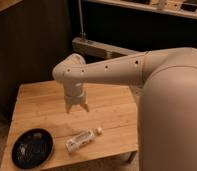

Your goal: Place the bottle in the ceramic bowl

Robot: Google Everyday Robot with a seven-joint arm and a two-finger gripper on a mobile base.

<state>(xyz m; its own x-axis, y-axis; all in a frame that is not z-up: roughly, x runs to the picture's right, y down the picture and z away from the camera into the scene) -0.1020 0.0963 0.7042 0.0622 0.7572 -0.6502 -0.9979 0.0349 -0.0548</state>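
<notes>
Lying on the surface (112, 107) low in the middle, the bottle (83, 139) is not yet in the ceramic bowl (32, 148) at the lower left. Just above it hangs the gripper (77, 109), fingers apart, and it seems to hold nothing. Grabbing and dropping are both left to do.

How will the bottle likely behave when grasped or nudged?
Lying on its side, the bottle would probably roll if nudged. Clear plastic, so likely light and somewhat squashy. The open end effector hangs clear of it, above the table.
</notes>
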